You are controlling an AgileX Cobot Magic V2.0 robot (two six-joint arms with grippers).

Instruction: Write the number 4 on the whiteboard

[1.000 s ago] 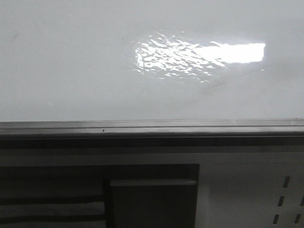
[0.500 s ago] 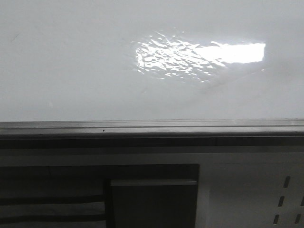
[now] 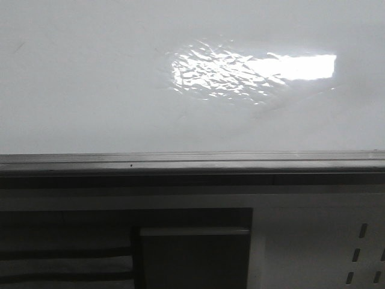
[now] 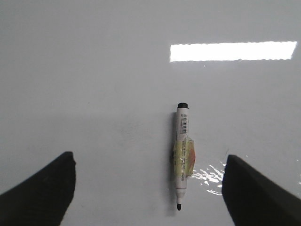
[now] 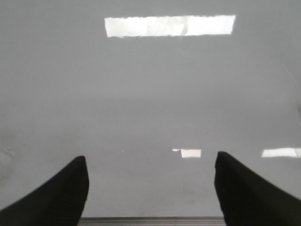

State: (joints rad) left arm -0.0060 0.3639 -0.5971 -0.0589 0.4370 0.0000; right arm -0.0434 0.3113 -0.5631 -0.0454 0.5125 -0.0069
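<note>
Nothing moved since earlier | marker [image 4: 182, 157] flat on whiteboard [image 3: 90, 90] | left gripper [image 4: 149, 188] spread, empty | right gripper [image 5: 150, 193] spread, empty

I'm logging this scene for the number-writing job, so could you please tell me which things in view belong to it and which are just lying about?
Belongs to the job:
whiteboard, no figure visible on it yet
marker, uncapped, lying on the board between the open left tool's fingers
right tool, open and empty

Just there:
edge rail
perforated panel
dark box
</note>
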